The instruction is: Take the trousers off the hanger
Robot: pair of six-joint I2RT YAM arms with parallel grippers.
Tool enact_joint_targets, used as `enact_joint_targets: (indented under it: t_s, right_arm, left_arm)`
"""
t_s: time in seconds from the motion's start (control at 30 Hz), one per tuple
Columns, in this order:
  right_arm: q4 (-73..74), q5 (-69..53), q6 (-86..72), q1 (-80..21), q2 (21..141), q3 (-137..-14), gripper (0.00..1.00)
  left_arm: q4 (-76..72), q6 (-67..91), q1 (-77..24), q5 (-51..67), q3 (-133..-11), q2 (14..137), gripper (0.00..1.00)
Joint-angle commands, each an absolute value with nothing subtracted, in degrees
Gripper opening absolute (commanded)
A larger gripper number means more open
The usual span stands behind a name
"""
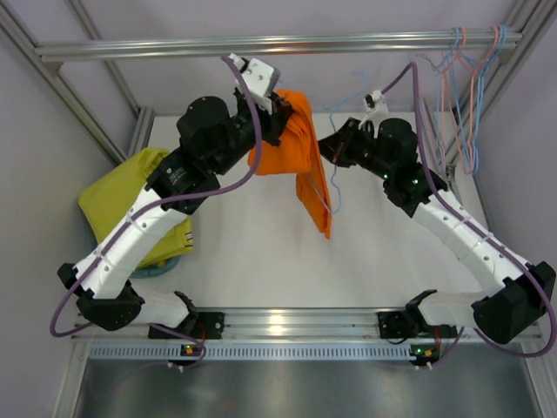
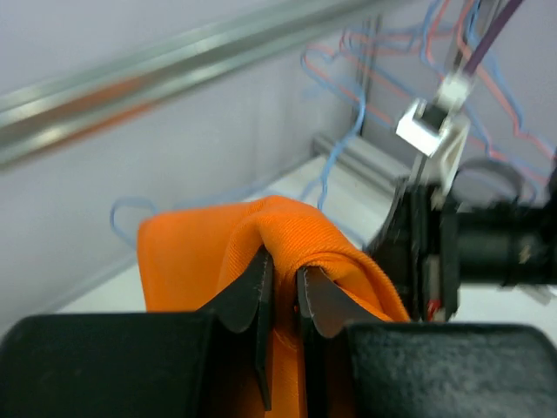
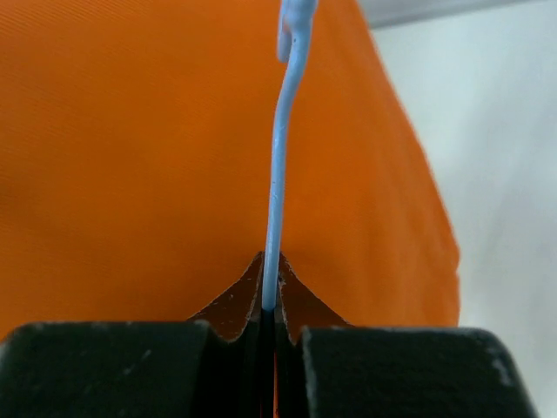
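**Near edge.** White bench (image 1: 261, 261), bare at centre. At its left the mustard trousers (image 1: 122, 196) lie heaped, with no hanger on them.

**Mid-field.** My left tool (image 2: 283, 292) is clamped on a raised fold of the orange trousers (image 2: 218, 252), with cloth bunched between its jaws. My right tool (image 3: 270, 292) is closed on the thin blue wire of the hanger (image 3: 277, 174), just beside the cloth. The orange pair hangs above the bench centre, one leg trailing down.

**Handling.** I judge the cloth light, soft and limp. It will sag rather than keep its shape and may snag on the wire. A pinch at the top fold therefore suits best. The wire looks slim and springy.

**Far.** Pale walls, an aluminium rail (image 1: 278, 42), and spare hangers (image 1: 470, 96) at its right end.
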State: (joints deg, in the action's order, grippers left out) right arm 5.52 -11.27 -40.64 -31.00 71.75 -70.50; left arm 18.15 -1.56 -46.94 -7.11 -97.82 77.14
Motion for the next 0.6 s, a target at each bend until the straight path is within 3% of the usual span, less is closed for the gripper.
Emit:
enact_joint_targets:
  t_s: [0.0,0.3,0.57]
  right_arm:
    - [6.1,-11.7,-37.9,-30.6,71.5,-67.9,0.0]
    - [6.5,-11.4,-34.9,-30.5,70.9,-62.9,0.0]
    - [7.0,-12.6,-33.7,-30.5,69.7,-62.1,0.0]
  left_arm:
    - [-0.3,-1.0,-46.9,-7.4,-111.1,75.5,0.0]
    - [-0.3,-4.1,-46.9,-10.1,-124.9,80.2,0.0]
    - [-1.4,-10.8,-46.9,-16.7,-124.9,77.5,0.0]
